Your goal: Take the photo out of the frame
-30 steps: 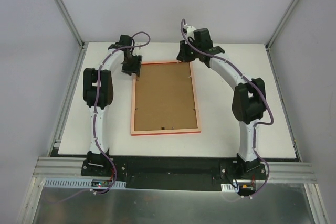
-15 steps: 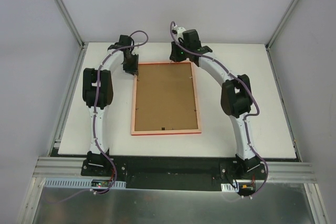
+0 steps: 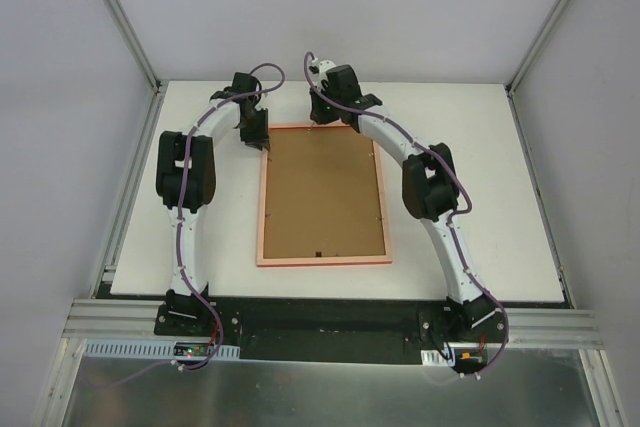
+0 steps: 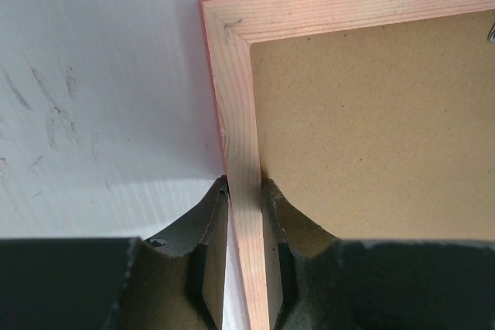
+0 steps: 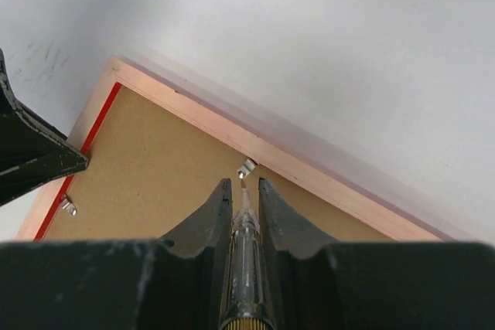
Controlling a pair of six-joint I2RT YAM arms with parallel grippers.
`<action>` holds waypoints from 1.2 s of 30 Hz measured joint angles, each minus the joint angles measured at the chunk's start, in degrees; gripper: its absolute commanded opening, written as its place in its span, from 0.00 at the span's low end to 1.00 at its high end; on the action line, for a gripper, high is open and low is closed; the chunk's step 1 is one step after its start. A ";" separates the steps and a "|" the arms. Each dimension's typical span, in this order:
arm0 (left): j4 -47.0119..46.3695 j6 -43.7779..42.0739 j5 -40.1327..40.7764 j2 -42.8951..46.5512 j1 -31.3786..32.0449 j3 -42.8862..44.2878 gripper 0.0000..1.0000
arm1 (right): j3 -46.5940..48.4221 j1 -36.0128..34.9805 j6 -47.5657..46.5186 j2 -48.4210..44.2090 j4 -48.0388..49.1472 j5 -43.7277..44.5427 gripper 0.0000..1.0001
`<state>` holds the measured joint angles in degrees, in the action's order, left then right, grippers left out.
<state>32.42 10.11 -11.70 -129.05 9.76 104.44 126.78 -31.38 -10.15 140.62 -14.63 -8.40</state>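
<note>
The frame [image 3: 263, 197] lies face down on the table, pale wood-pink back up. The brown backing board [image 3: 325, 192] fills it, so the photo is hidden. My left gripper [image 3: 255, 135] is shut on the frame's left rail [image 4: 232, 75] near the far left corner, one finger on each side [image 4: 244, 183]. My right gripper [image 3: 320, 117] is over the far rail [image 5: 309, 171]. It is shut [image 5: 244, 183] on a thin clear-handled tool [image 5: 246, 253]. The tool's tip is right at a small metal clip [image 5: 247, 168] on the backing board [image 5: 170, 175].
A second metal clip [image 5: 69, 206] sits on the board's left edge, near my left gripper's finger [image 5: 31, 152]. The white table [image 3: 470, 177] ends at metal posts and grey walls on both sides. A small hanger notch [image 3: 316, 253] marks the board's near edge.
My right arm has swung left along the frame's far rail, towards the left gripper. The frame has shifted a little to the right. My left gripper keeps its hold at the corner.
</note>
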 measured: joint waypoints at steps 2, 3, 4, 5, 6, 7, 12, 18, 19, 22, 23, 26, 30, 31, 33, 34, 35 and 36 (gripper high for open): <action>0.00 0.33 -0.07 0.15 0.15 -0.28 0.16 | 1.01 -0.33 0.15 0.79 -0.24 0.15 0.01; 0.00 0.48 -0.02 0.20 0.17 -0.35 0.16 | 1.57 -0.52 0.26 1.22 -0.37 0.24 0.01; 0.00 0.63 -0.04 0.20 0.17 -0.35 0.16 | 2.12 -0.70 0.33 1.60 -0.50 0.31 0.01; 0.00 0.81 -0.04 0.20 0.17 -0.37 0.16 | 2.51 -0.85 0.37 1.81 -0.70 0.48 0.01; 0.00 0.92 -0.04 0.20 0.17 -0.39 0.16 | 2.73 -0.98 0.42 1.92 -0.79 0.59 0.01; -0.04 1.01 -0.04 0.20 0.17 -0.44 0.15 | 3.26 -1.18 0.44 2.16 -1.05 0.74 0.01; -0.31 1.22 -0.04 0.48 0.17 -0.96 0.15 | 4.46 -1.86 0.39 3.06 -1.05 1.77 0.01; -0.35 1.49 -0.11 0.66 0.17 -1.25 0.14 | 5.68 -2.29 0.26 5.22 -1.31 2.75 0.01; -0.42 1.49 -0.11 0.68 0.17 -1.31 0.14 | 5.88 -2.32 0.28 5.53 -1.18 2.86 0.01; -0.42 1.55 -0.13 0.72 0.17 -1.36 0.13 | 6.47 -2.36 0.15 5.55 -1.40 3.78 0.01; -0.42 1.57 -0.13 0.72 0.17 -1.38 0.13 | 6.54 -2.36 0.07 5.55 -1.57 4.17 0.01; -0.44 1.73 -0.13 0.72 0.17 -1.44 0.12 | 6.62 -2.45 -0.26 5.55 -2.08 5.40 0.01; -0.46 1.99 -0.11 0.76 0.17 -1.49 0.10 | 6.64 -2.71 -1.03 5.60 -2.21 6.27 0.01; -0.46 2.10 -0.09 0.79 0.17 -1.51 0.10 | 6.64 -2.78 -1.22 5.60 -2.21 6.45 0.01; -0.50 2.29 -0.07 0.83 0.17 -1.60 0.09 | 6.67 -2.89 -1.57 5.60 -2.25 6.67 0.01; -0.55 2.36 -0.02 0.83 0.17 -1.64 0.08 | 6.69 -2.91 -1.75 5.60 -2.27 6.69 0.00; -0.55 2.38 -0.02 0.85 0.17 -1.66 0.08 | 6.69 -2.93 -1.95 5.60 -2.27 6.69 0.01; -0.55 2.43 -0.02 0.85 0.17 -1.66 0.07 | 6.69 -2.95 -2.08 5.60 -2.29 6.86 0.01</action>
<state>31.88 12.53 -11.73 -128.20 9.93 102.78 133.47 -34.33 -12.23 146.21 -16.93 -1.54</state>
